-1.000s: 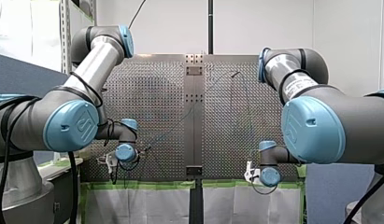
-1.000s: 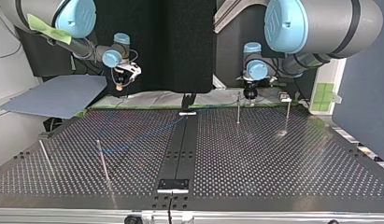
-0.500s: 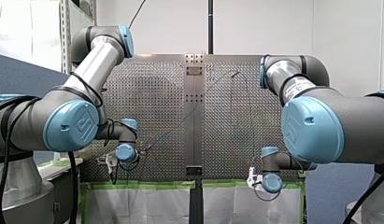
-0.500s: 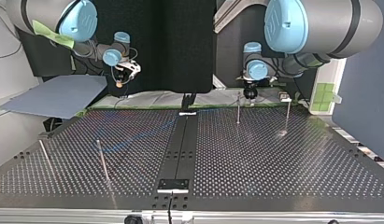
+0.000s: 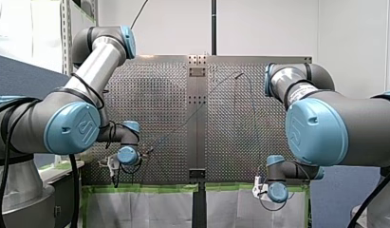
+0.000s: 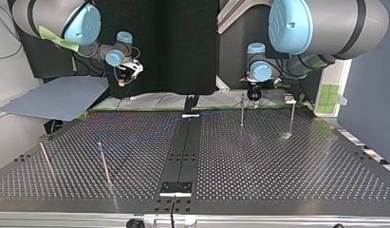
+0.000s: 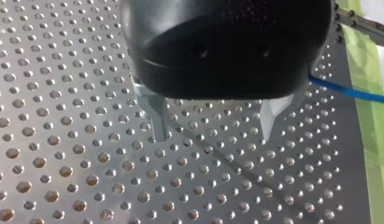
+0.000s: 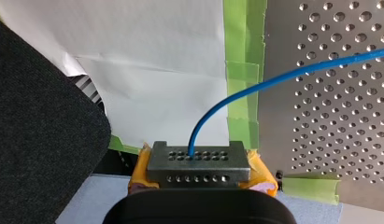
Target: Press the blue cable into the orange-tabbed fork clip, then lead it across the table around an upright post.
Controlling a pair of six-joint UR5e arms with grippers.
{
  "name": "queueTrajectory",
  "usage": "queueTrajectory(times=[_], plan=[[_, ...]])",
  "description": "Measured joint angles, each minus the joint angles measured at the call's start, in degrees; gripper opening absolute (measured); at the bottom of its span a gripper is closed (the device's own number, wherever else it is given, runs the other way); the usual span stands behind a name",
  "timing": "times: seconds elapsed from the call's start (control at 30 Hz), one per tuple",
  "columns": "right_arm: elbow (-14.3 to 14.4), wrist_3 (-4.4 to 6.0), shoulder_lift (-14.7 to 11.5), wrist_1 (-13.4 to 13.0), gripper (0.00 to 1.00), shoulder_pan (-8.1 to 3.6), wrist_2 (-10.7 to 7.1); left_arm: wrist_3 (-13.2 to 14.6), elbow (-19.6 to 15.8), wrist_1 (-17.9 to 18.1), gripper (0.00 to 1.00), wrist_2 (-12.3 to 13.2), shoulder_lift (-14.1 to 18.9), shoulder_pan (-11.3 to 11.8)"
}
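Front view: two grey arms reach in from the sides over a perforated metal surface (image 5: 159, 104). My left hand (image 5: 110, 164) hangs low at the near edge, toward the left corner; its fingers cannot be read here. My right hand (image 5: 257, 186) sits just past the near edge, toward the right corner. The blue cable (image 5: 253, 121) is a thin line running from it toward the far edge.

Top view: four upright posts (image 6: 242, 110) stand on the surface, two near the arms' edge and two toward the opposite edge. The cable lies faintly across the half under my right arm. No orange-tabbed fork clip can be made out.

Left wrist view: the metal fingers (image 7: 154, 119) are spread with nothing between them, above bare holes. The cable passes beside the hand, near the green tape (image 7: 367, 130) on the edge.

Right wrist view: the yellow-padded hand is pinched on a metal block with holes, and the cable arcs from the block onto the surface. The hand hangs off the edge, over white paper (image 8: 152, 60).

The routing looks barely begun. With only one hand gripping, a hard pull could drag the metal block out of the pads. The loose length could also snag on the wrong post, or sweep past the clip unseated.
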Motion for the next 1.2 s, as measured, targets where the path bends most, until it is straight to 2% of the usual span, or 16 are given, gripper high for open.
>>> queueTrajectory(times=[0.2,0.37,0.57,0.8,1.2], plan=[[-0.5,-0.17,0.1,0.1,0.00,-0.01,0.01,-1.0,0.0,0.0,0.97,0.3,0.0,0.0],[-0.6,-0.23,0.1,0.1,0.00,-0.03,0.01,-3.7,0.0,-0.7,0.97,2.1,0.0,0.1],[-0.7,-0.34,0.1,0.1,0.00,-0.02,0.01,-6.4,-0.5,-3.5,0.97,3.8,0.1,0.6],[-0.8,-0.40,0.1,0.3,0.00,0.05,0.01,-6.9,-2.4,-4.5,0.97,4.6,0.1,1.3],[-0.8,-0.40,0.1,0.4,0.00,0.25,-0.01,-7.5,-3.8,-2.1,0.97,6.8,0.1,2.0]])
